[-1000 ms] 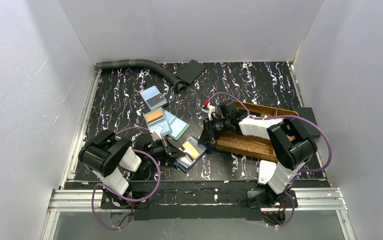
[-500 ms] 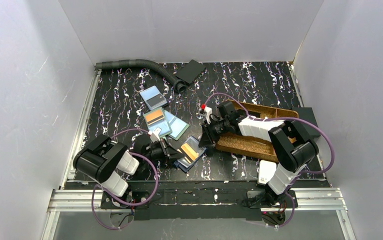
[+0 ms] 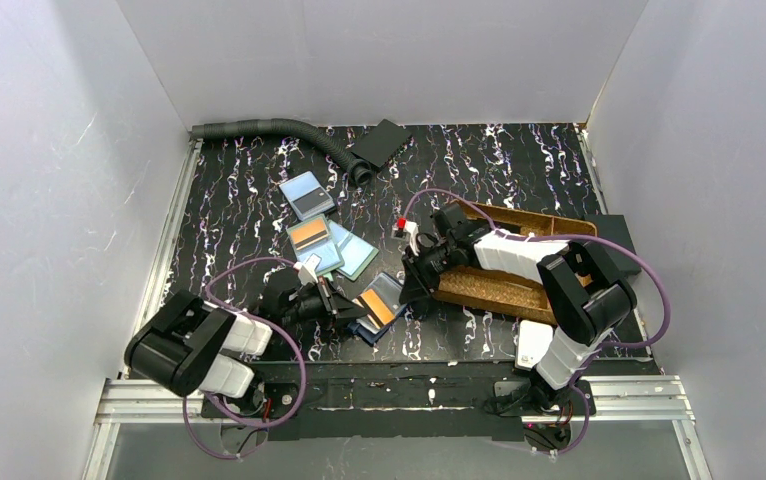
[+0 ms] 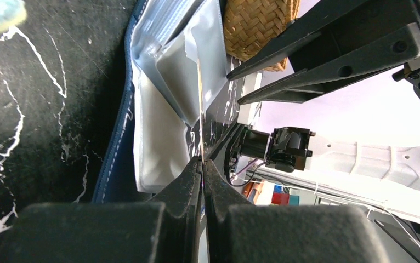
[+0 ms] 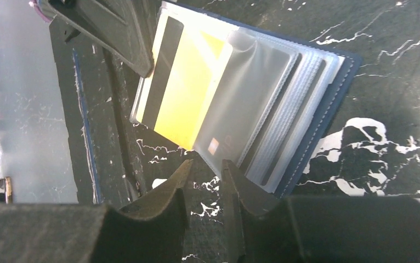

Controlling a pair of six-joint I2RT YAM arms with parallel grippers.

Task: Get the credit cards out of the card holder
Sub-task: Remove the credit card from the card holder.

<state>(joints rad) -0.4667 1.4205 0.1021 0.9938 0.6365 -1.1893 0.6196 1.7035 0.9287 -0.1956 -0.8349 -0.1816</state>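
1. Left end effector (image 4: 201,162) is clenched on the left edge of the orange card (image 5: 181,98). In its own wrist view the card is edge-on, a thin line running straight into the closed tips.
2. That card sits partway out of its clear sleeve (image 5: 251,87). The dark-striped end is in the open and the rest is under plastic.
3. The card holder (image 3: 391,293) lies open on the worktop (image 3: 249,200), near the front and centre, between the two arms and just left of the woven tray (image 3: 499,292).
4. Right end effector (image 5: 206,164) hovers at the holder's edge, jaws parted a little and gripping nothing I can see. Whether a tip touches the sleeve, I cannot tell.
5. Also on the worktop, farther back and to the left, are more card holders, light blue and green-edged, one showing an orange-banded card (image 3: 309,234).
6. First worry: nothing looks to be pinning the holder down, so a pull to the left may drag the whole wallet along instead of freeing the card.
7. Second: the pinch is right at the card's rim. If the sleeve grabs, the card could slide out of the tips or flex.
8. Third: the two end effectors work very close together, so a careless sweep could knock one against the other, or nudge the other card holders.
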